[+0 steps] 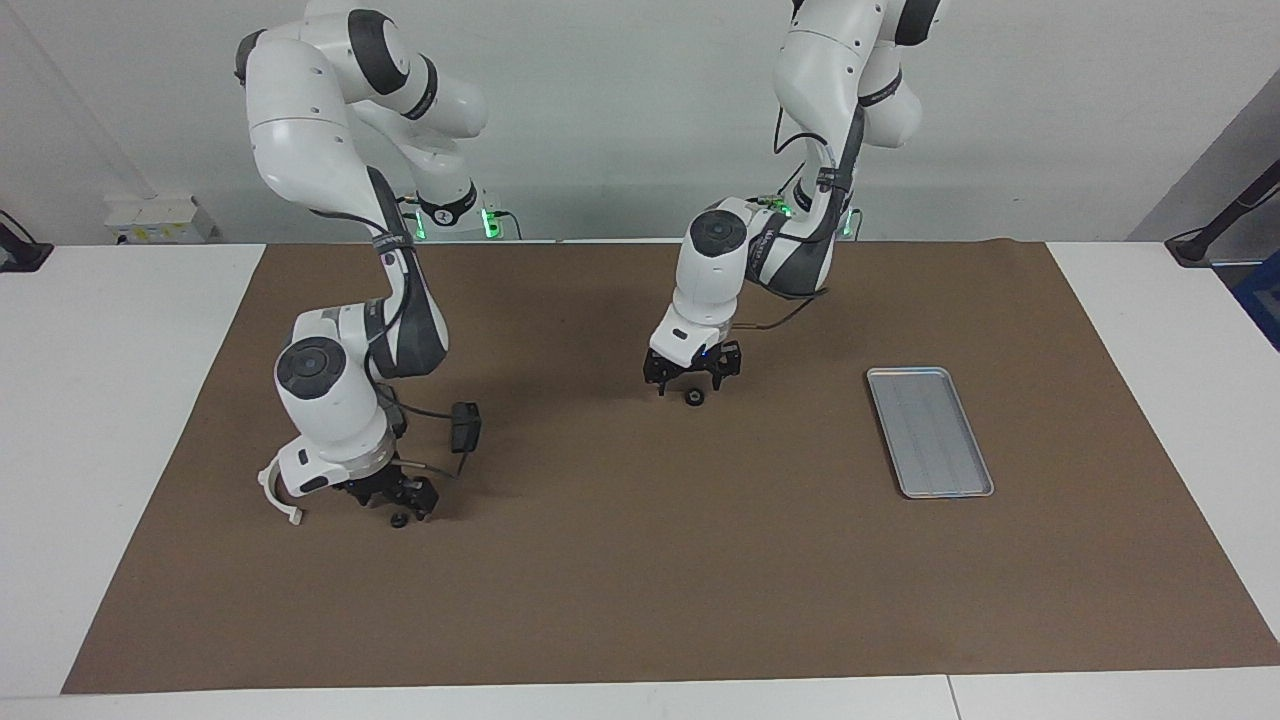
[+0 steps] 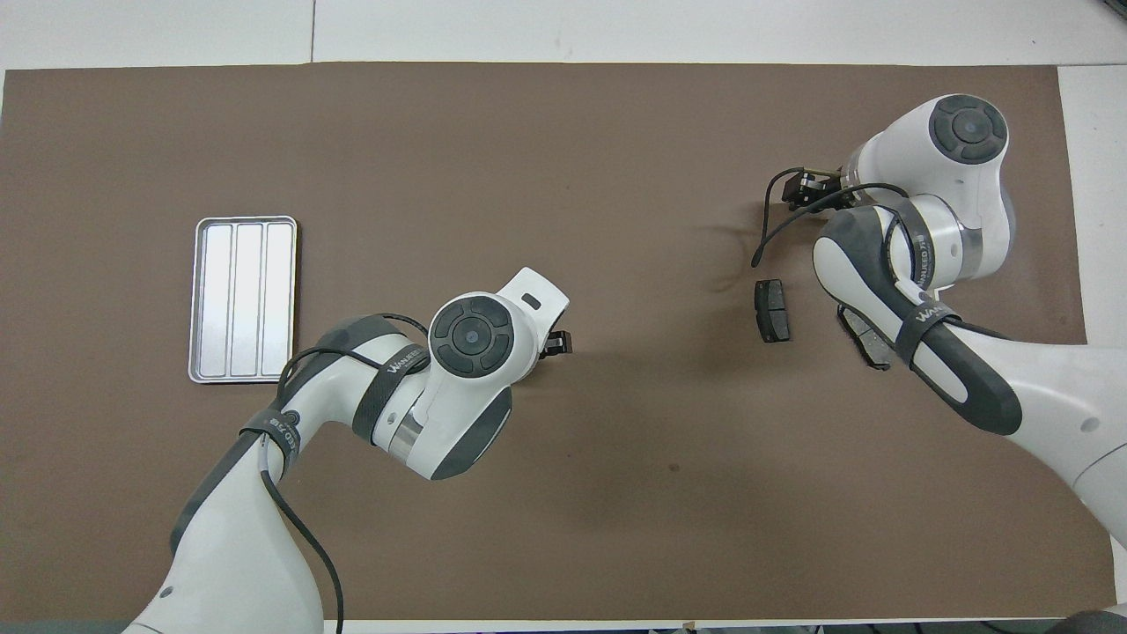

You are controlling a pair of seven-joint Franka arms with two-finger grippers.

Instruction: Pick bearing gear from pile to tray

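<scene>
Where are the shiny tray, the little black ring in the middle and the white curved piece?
tray (image 1: 930, 432): facing view, on its ribbed floor.
black ring (image 1: 691, 399): facing view, on its top.
white curved piece (image 1: 272, 496): facing view, mid-curve.
</scene>
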